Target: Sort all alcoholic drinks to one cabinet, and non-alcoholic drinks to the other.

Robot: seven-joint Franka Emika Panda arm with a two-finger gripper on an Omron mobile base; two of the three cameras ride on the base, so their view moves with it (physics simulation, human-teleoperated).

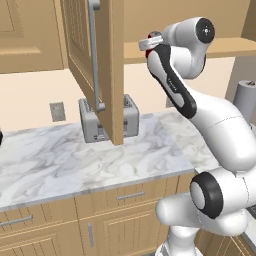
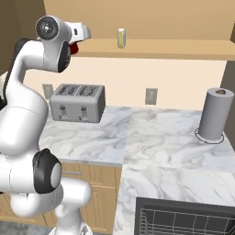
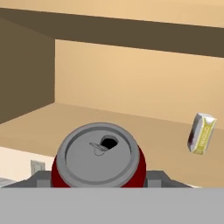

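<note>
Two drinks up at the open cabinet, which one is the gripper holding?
The red can, silver top facing the hand camera, sits between the gripper fingers. The small white carton stands apart on the cabinet shelf.

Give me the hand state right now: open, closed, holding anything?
Hand: closed on the red can, silver top facing the camera, held at the open cabinet shelf.

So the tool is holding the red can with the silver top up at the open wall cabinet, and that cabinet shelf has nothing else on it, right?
Not quite. The tool does hold the red can with the silver top at the open wall cabinet, but the shelf isn't bare: a small pale yellowish carton already sits on it, as the hand view shows.
</note>
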